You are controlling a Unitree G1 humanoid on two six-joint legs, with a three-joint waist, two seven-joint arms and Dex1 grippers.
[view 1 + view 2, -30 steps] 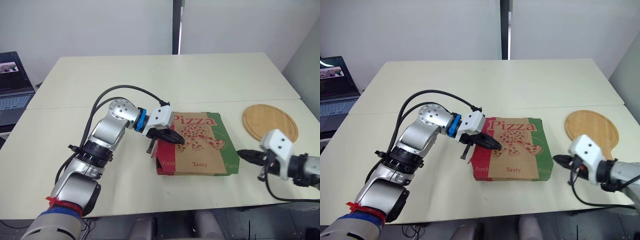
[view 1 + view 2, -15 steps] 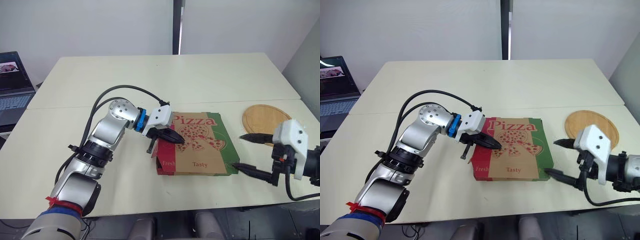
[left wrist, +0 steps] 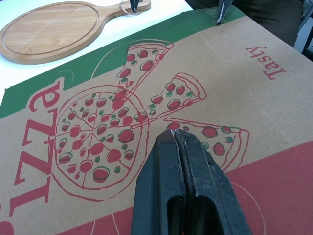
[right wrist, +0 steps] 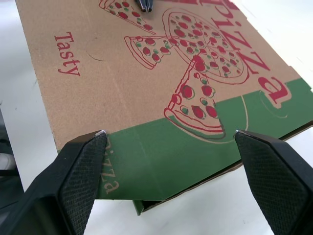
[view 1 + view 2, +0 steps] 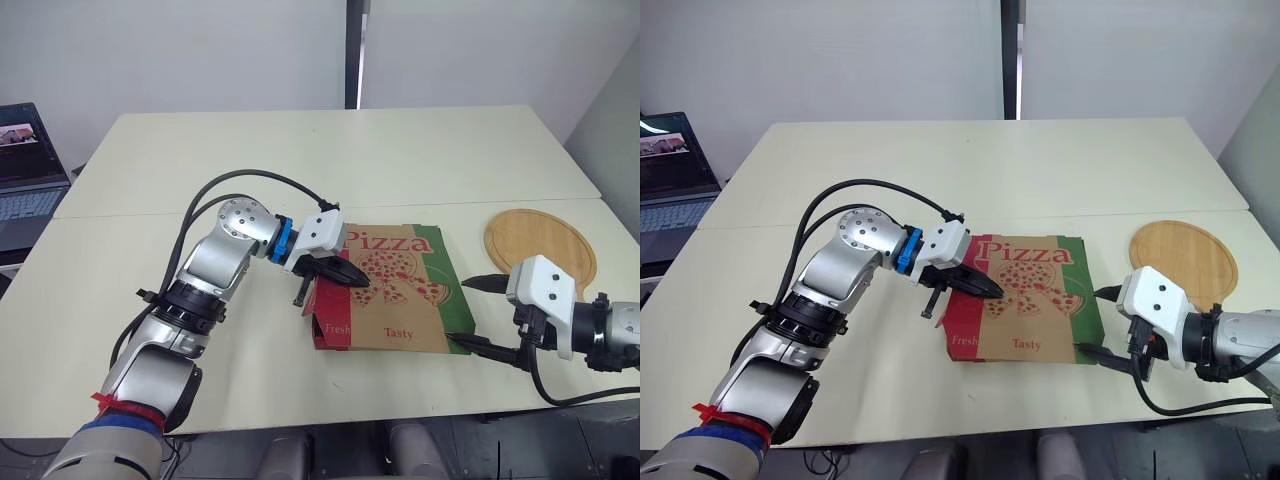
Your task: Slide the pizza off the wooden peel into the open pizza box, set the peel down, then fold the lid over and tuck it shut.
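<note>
Already closed, the pizza box (image 5: 395, 300) lay on the desk (image 5: 300, 160) between the two arms, with its printed lid (image 3: 234, 112) folded flat over it. The left jaws were pressed together with no gap. Their tips lay on the lid at the printed pizza slices, just inside the red strip along that side of the box. The right jaws were spread wide, and the green edge of the lid sat between their two black fingers (image 4: 80, 166). One fingertip was touching the lid near the green corner closest to the robot, and the other stood off the farther end of that edge. Below the green edge a thin dark gap showed along the box wall. The wooden peel (image 5: 540, 243) lay flat on the desk, bare, beyond the right jaws and apart from the box. A laptop (image 5: 25, 170) sat well away behind the left arm.
</note>
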